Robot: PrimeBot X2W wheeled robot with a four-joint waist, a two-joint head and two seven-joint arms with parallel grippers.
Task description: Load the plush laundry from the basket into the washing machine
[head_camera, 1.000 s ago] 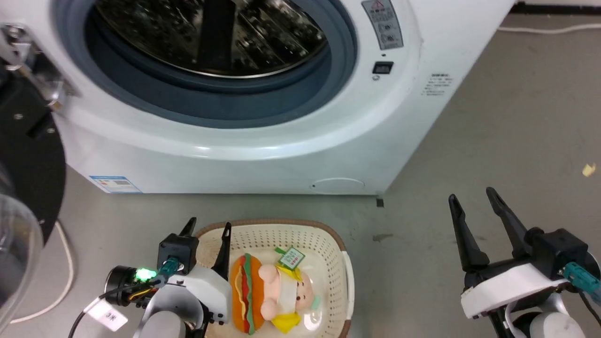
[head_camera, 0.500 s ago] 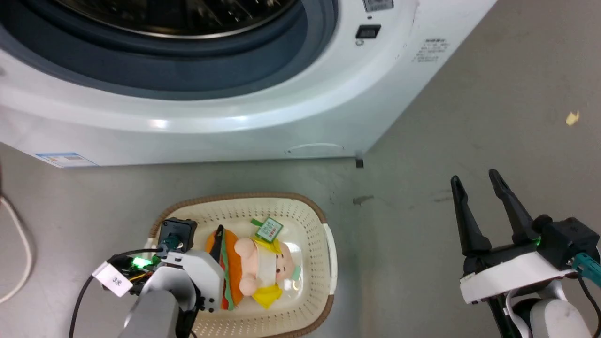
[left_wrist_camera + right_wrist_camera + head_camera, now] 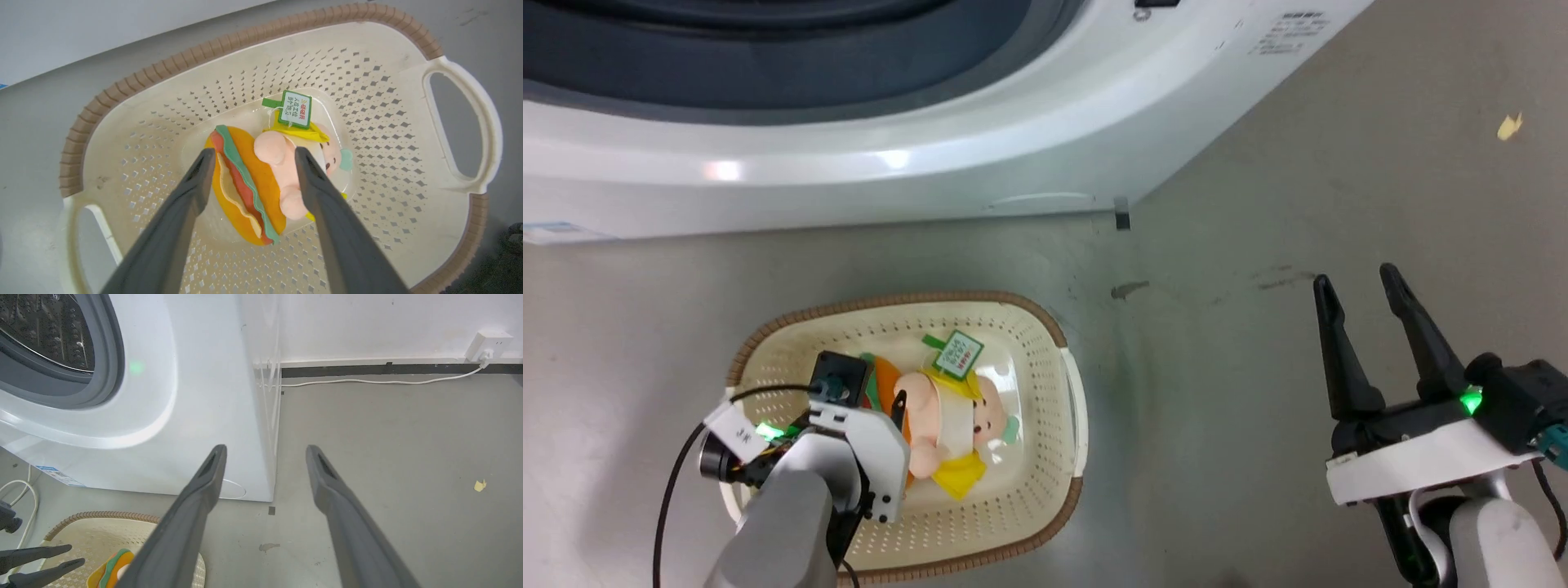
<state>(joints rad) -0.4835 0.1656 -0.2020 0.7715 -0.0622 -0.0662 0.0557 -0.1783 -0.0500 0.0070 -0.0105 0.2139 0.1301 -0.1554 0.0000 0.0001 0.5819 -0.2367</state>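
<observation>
The plush laundry [image 3: 249,183], an orange bun with red and green layers and a pink figure, lies on the bottom of the cream basket [image 3: 286,34]. Its green-white tag [image 3: 295,109] points toward the far rim. My left gripper [image 3: 253,153] is open and low inside the basket. One finger stands beside the bun's edge and the other over the pink figure. In the head view the left gripper [image 3: 882,394] partly covers the plush laundry [image 3: 947,412] in the basket [image 3: 980,299]. The washing machine [image 3: 849,163] fills the top. My right gripper [image 3: 1354,278] is open over bare floor, holding nothing.
Grey floor lies between the basket and my right arm, with a dark stain [image 3: 1129,289] and a yellow scrap [image 3: 1509,126]. In the right wrist view a white cable [image 3: 367,381] runs along the wall to a socket [image 3: 488,345]. Another cable [image 3: 28,490] lies left of the machine.
The head camera has tilted down, so the washer's port slid out of the top. My left gripper has gone further into the basket, over the plush. The right gripper stays open.
</observation>
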